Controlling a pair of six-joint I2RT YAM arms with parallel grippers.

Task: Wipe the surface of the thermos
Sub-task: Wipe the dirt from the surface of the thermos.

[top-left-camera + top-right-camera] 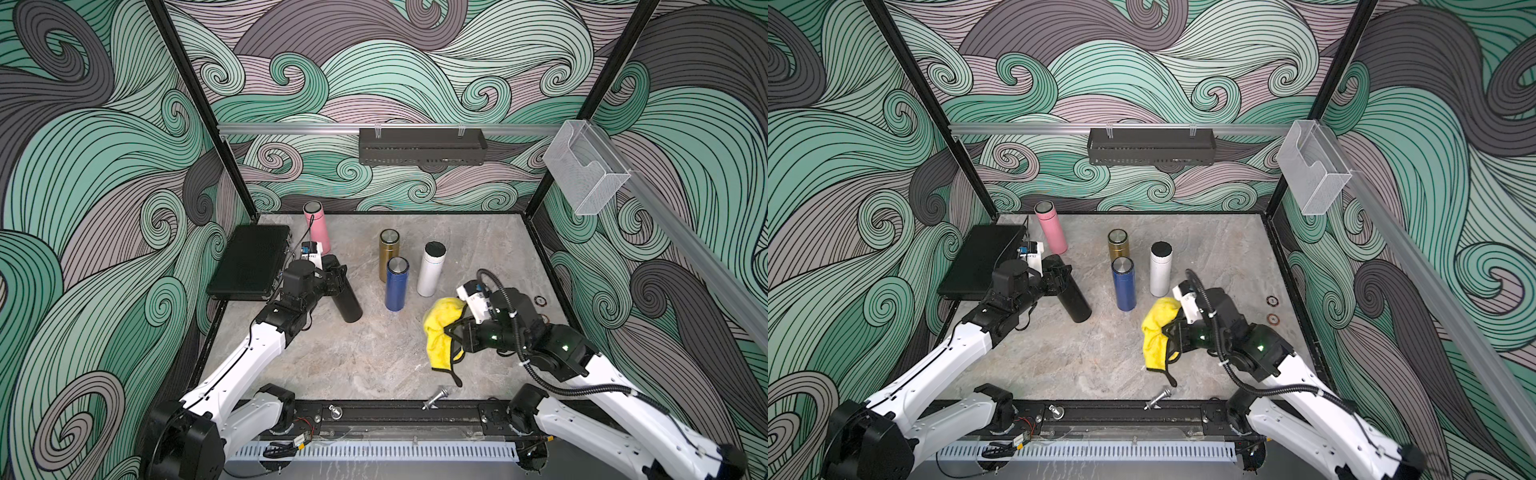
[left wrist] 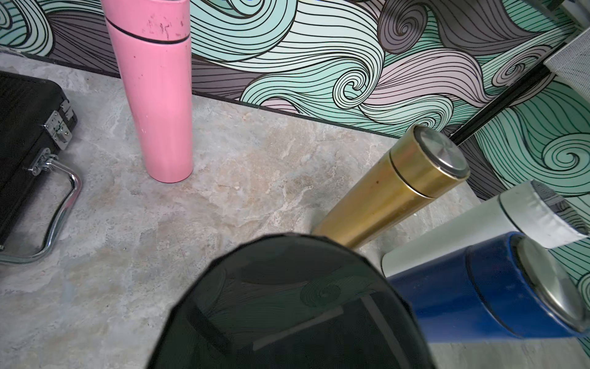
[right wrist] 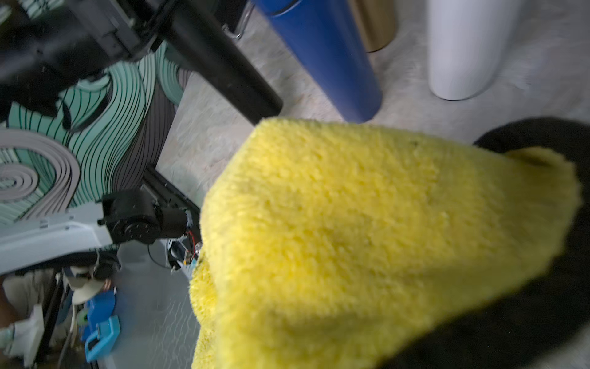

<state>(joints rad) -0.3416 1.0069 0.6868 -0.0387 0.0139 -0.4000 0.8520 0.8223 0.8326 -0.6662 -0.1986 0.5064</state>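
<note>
Shown whole only in both top views: a grey marbled stone table (image 1: 374, 361), with a flat black case (image 1: 251, 262) at its left edge. Revealed by the left wrist view alone: the case's chrome handle (image 2: 60, 207) and scuffs on the pink thermos (image 2: 153, 96).

Left of the upright blue thermos (image 1: 396, 286), a black thermos (image 1: 347, 297), tilted, clamped near its upper end by the left gripper (image 1: 334, 270), jaws closed snug around the barrel. Smooth, dark and cylindrical from above; up close in the left wrist view, glossy enough to mirror the wall's swirls.

Pinched in the fully closed right gripper (image 1: 453, 332): a fluffy yellow cloth (image 1: 442, 328), apart from the black thermos. Looped pile plain only in the right wrist view.
</note>
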